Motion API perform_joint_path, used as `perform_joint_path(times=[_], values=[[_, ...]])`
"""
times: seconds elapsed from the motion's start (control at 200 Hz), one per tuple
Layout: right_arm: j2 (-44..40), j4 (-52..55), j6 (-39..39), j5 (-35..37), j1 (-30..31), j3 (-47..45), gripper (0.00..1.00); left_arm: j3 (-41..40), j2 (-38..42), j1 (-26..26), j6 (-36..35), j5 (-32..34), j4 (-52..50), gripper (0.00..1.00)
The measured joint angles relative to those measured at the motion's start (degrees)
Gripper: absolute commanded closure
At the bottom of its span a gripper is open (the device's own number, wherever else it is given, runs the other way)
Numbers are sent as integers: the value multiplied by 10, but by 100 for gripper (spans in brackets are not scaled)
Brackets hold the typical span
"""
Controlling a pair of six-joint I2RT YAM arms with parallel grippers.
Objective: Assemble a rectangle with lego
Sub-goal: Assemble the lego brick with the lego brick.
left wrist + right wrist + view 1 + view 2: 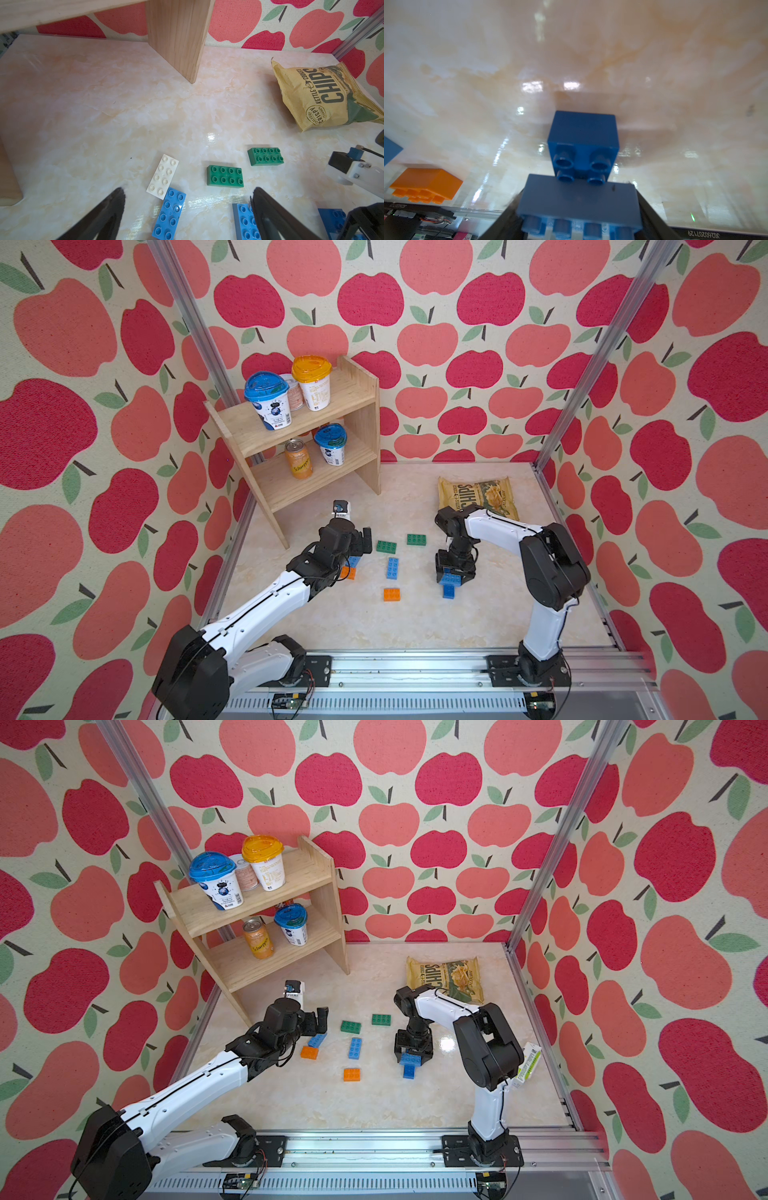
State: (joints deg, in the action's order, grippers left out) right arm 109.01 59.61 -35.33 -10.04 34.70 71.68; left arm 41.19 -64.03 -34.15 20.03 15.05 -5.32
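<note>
The blue brick [579, 199] is judged light, rigid and smooth-sided, so apt to slip unless pinched squarely across its flat long sides, clear of the studs; it is clamped that way by the right gripper [451, 572], low over the table [374, 626], against a small darker blue brick [583, 141]; whether the two are joined cannot be told; two green bricks [386, 546], two light blue bricks [392, 568], two orange bricks [391, 594] and a white brick [162, 176] are scattered between the arms; the left gripper [188, 193] is spread wide, empty.

Bright, even light leaves only soft, short shadows. In both top views the frame posts [591, 364] bow near the edges. White glare streaks the glossy tabletop [446, 1044] at 3 o'clock from its middle; the right wrist view is blurred.
</note>
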Motion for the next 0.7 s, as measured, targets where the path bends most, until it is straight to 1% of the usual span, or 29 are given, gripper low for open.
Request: perform_joint_path(times=[0.175, 0.25, 0.4, 0.425, 0.455, 0.585, 0.625, 0.7], values=[[-5, 4, 1, 11, 8, 8, 47, 0, 0, 0, 0, 0, 0, 3], [-7, 3, 0, 17, 11, 9, 37, -4, 7, 0, 0, 0, 0, 3], [-11, 1, -1, 31, 17, 9, 23, -7, 28, 0, 0, 1, -1, 3], [-11, -7, -2, 42, 19, 8, 19, -7, 29, 0, 0, 1, -1, 3], [-10, -16, -3, 49, 20, 8, 13, -7, 30, 0, 0, 1, -1, 3], [-17, -38, -11, 72, 23, 8, 5, -8, 34, 0, 0, 1, -2, 3], [-23, -41, -12, 77, 24, 8, 1, -8, 36, 0, 0, 2, -2, 3], [-39, -43, -18, 88, 28, 9, 0, -8, 40, 1, 0, 2, -2, 3]])
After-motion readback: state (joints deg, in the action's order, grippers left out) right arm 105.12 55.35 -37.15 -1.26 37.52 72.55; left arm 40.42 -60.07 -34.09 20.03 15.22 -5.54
